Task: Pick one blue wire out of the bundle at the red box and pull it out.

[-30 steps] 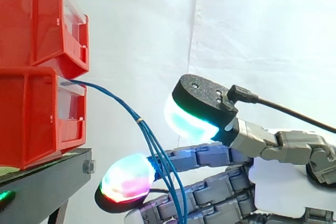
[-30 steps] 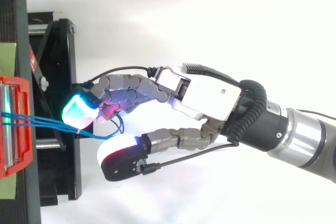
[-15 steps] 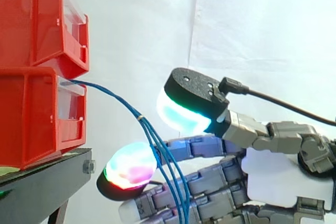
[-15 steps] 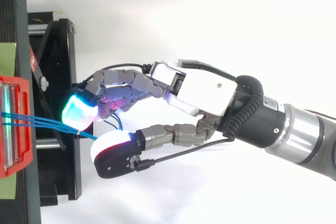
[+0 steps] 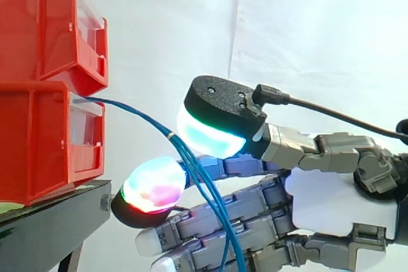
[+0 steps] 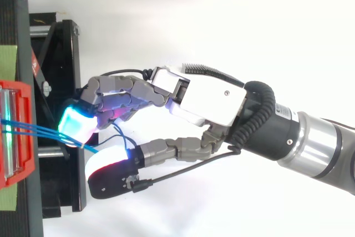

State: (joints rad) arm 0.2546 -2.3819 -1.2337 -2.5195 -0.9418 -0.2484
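The hand (image 6: 208, 95) was spread, thumb apart from fingers, blue wires (image 5: 191, 169) from the red box (image 5: 44, 138) draped across them

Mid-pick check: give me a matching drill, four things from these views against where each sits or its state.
1. blue wires
2. red bins
3. hand
4. black stand

A. stacked at the side view's left edge
B. underneath the bins
C. open, reaching in from the right
D. run from the lower bin down across the hand

Pairs: 1-D, 2-A, 3-C, 4-B
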